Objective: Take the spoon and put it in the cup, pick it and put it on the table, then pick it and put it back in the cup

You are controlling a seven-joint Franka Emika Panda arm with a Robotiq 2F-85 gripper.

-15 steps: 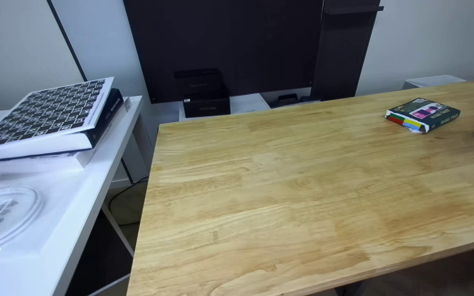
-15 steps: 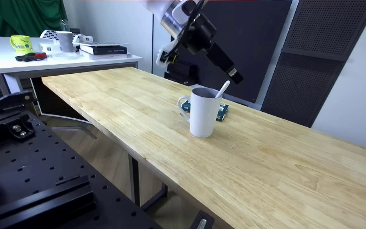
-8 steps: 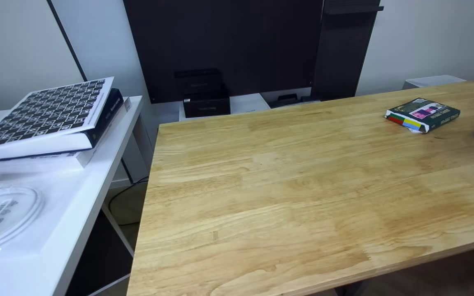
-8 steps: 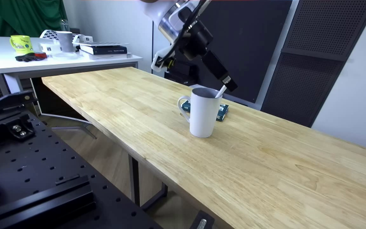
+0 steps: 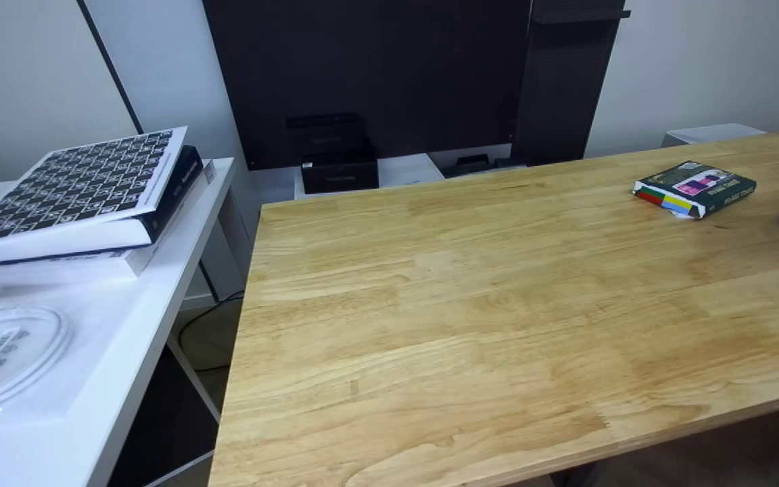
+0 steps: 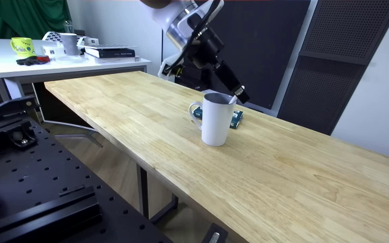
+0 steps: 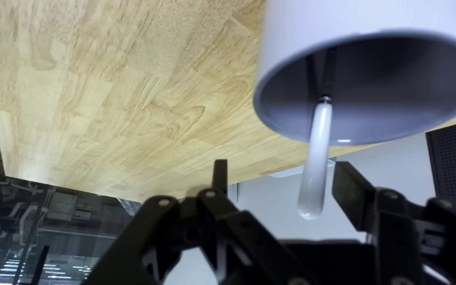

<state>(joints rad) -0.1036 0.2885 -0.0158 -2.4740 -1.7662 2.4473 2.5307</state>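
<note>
Leaning in the cup (image 6: pixel 217 125): the spoon (image 7: pixel 316 170), its pale handle (image 6: pixel 233 99) rising out toward the right in an exterior view; the bowl end is lost in the shade inside.
Gripper (image 7: pixel 280 174): its jaws stand well apart, background showing on each side of the handle in the wrist view; nothing is in their hold.
Handle between the 2 fingers (image 7: pixel 352 194): off-centre, just beside the right finger in that view, farther from the left.
Handle's long axis: tilted, running out of the cup toward the gripper, roughly lengthwise with the fingers.
Cup on the table (image 6: pixel 282 168): upright, the flat box (image 6: pixel 236 119) beyond it on the far side.
Spoon's next move, by my guess: a pinch across the handle, then lifting out; the right finger should touch first and may nudge it left.
</note>
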